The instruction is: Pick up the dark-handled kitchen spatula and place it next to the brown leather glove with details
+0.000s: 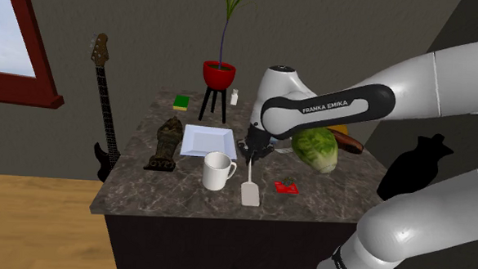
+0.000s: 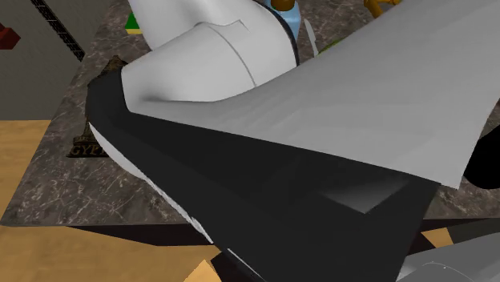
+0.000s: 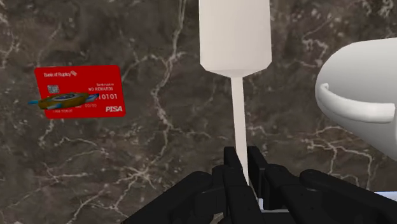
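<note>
Clasping spatula (image 3: 235,35) shaft — apparently — end effector (image 3: 244,167), wrist view's red card (image 3: 79,92), shoulder view's glove (image 1: 164,143)

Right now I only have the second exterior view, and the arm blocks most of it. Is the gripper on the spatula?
Observer: Yes. In the wrist view the gripper is shut on the spatula, clasping its thin white shaft short of the blade.
Operator: Where's the glove?
Observer: The brown glove seems to lie at the shoulder view's right, behind the lettuce.
Operator: Anything between the two?
Observer: The lettuce stands between the spatula and the glove.
</note>
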You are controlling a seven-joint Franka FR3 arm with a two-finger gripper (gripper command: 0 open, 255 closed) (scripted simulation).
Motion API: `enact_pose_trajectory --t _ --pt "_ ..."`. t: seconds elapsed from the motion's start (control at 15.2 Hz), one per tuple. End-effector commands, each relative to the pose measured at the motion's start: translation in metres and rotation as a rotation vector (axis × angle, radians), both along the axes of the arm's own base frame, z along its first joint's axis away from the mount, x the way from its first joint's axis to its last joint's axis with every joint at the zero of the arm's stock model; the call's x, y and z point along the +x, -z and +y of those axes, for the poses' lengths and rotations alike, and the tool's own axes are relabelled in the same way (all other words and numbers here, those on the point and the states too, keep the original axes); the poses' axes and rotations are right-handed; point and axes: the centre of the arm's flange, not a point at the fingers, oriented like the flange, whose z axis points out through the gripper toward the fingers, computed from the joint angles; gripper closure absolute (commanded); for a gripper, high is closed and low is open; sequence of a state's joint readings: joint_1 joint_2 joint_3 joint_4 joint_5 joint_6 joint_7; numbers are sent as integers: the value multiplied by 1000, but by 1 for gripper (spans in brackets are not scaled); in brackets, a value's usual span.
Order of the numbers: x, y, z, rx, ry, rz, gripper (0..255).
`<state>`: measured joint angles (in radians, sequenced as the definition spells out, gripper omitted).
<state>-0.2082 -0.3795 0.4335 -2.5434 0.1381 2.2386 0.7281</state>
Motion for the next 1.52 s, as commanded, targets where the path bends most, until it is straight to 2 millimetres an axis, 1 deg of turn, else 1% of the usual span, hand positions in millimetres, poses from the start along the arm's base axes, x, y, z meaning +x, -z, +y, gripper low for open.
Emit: enact_pose_trajectory --t 0.0,0.99,1.45 --pt "0 -11 0 0 0 1 255" --pt "0 -90 0 0 0 1 255" --pt "27 -90 -88 0 0 1 255"
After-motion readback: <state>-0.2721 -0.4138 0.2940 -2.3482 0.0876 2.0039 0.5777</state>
